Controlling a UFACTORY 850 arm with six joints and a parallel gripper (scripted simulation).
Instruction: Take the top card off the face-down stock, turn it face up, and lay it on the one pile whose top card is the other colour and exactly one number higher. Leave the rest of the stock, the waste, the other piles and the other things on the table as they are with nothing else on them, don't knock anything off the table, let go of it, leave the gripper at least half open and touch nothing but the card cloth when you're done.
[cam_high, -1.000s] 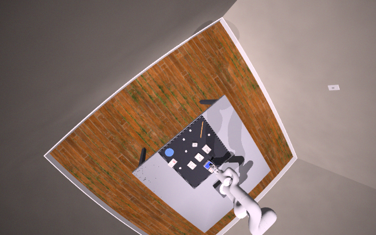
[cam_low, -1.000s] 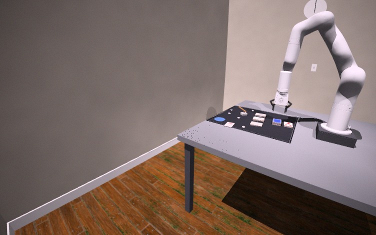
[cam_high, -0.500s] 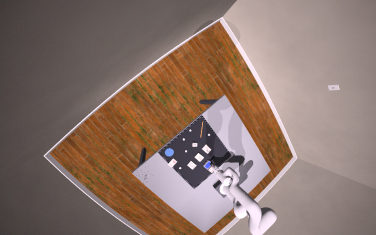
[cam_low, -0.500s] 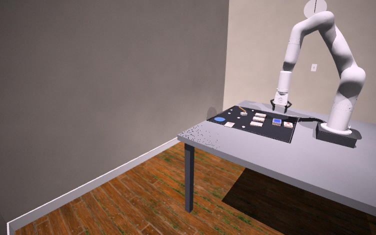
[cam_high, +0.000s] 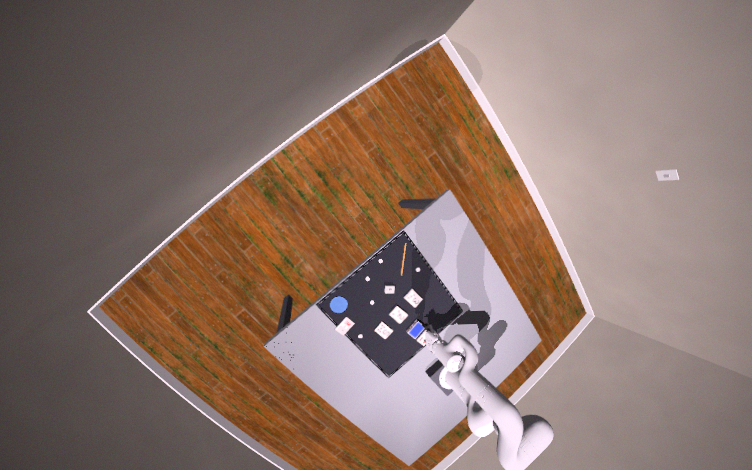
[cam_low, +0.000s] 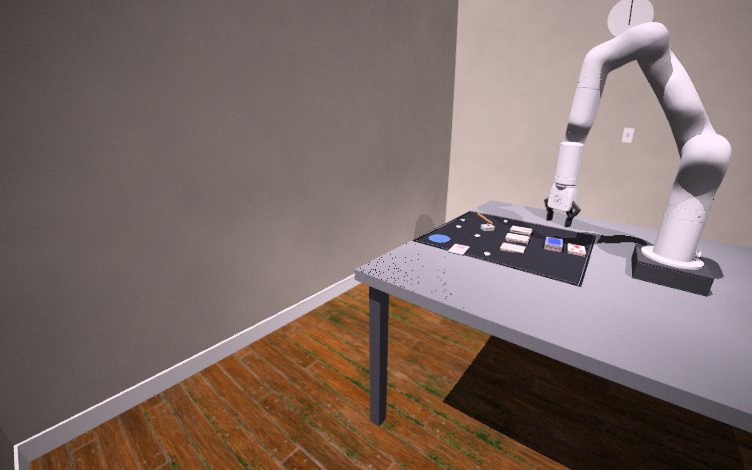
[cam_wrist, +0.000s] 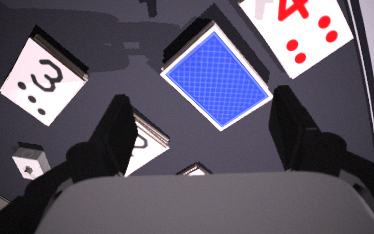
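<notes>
The face-down stock (cam_wrist: 216, 80) has a blue patterned back and lies on the dark card cloth (cam_low: 504, 241); it also shows in the side view (cam_low: 553, 242) and the overhead view (cam_high: 415, 330). Beside it lies the waste pile, with a red 4 on top (cam_wrist: 300, 32). A pile topped by a black 3 (cam_wrist: 42, 75) is at the left. A second pile (cam_wrist: 146, 145) is partly hidden behind my left finger, and a third (cam_wrist: 195, 170) barely shows. My gripper (cam_wrist: 201, 109) (cam_low: 561, 213) is open and empty, hovering above the cloth close to the stock.
Three piles stand in a row (cam_low: 516, 238) on the cloth. A blue disc (cam_low: 439, 238), a single face-up card (cam_low: 458, 248), a small grey block (cam_low: 487, 226), an orange pencil (cam_low: 483, 217) and small white pieces also lie there. The arm's base (cam_low: 671, 268) stands to the right.
</notes>
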